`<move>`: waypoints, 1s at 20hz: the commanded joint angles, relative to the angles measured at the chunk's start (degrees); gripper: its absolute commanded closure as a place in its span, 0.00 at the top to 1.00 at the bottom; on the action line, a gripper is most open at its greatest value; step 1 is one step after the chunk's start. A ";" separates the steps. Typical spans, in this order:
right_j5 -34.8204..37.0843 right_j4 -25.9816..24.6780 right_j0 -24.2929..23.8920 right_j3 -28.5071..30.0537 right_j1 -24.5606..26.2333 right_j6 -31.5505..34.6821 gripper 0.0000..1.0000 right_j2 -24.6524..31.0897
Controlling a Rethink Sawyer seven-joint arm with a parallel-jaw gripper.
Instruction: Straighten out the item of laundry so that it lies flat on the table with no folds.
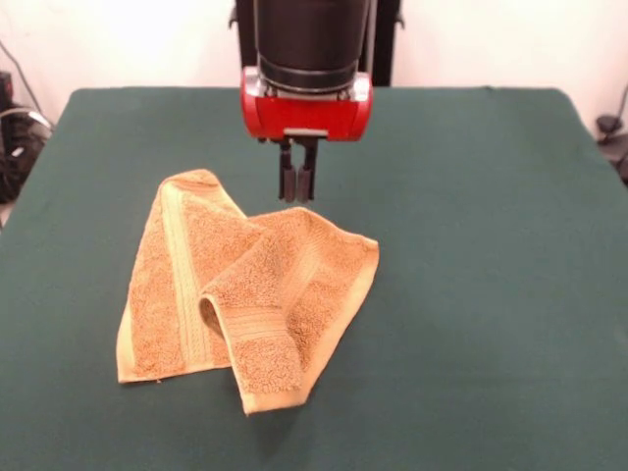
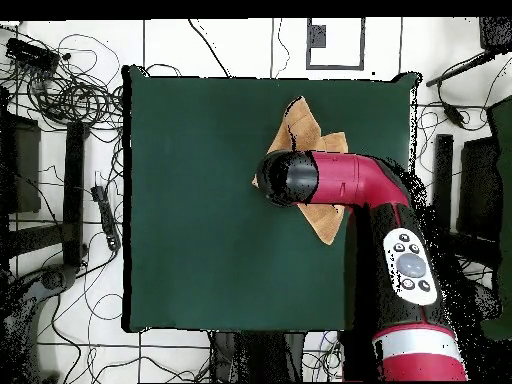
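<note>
Gripper (image 1: 297, 184) first: I see it hanging below the red wrist with its two dark fingers (image 1: 287, 183) pressed together, nothing between them, tips just above the towel's far edge and not touching it as far as I can tell.

Largest thing on my screen is the table (image 1: 491, 294), green cloth filling most of the front view. From overhead, the arm (image 2: 350, 185) reaches across it and covers the towel's middle.

I see the towel (image 1: 245, 294) left of centre in the front view, nearer the table's front half. It is not flat: its right part is folded over the left part, and a near corner curls up into a loop. A flat woven band (image 1: 182, 285) runs along its left side.
</note>
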 commanded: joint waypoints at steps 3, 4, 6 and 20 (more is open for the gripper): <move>0.70 0.85 0.00 6.78 1.60 3.55 0.00 2.35; 0.31 0.81 -0.14 7.01 1.77 3.50 0.00 2.50; -0.43 1.07 -0.53 6.77 3.16 4.22 0.00 2.57; -7.85 -7.39 -3.75 -12.15 27.16 -3.73 0.00 2.40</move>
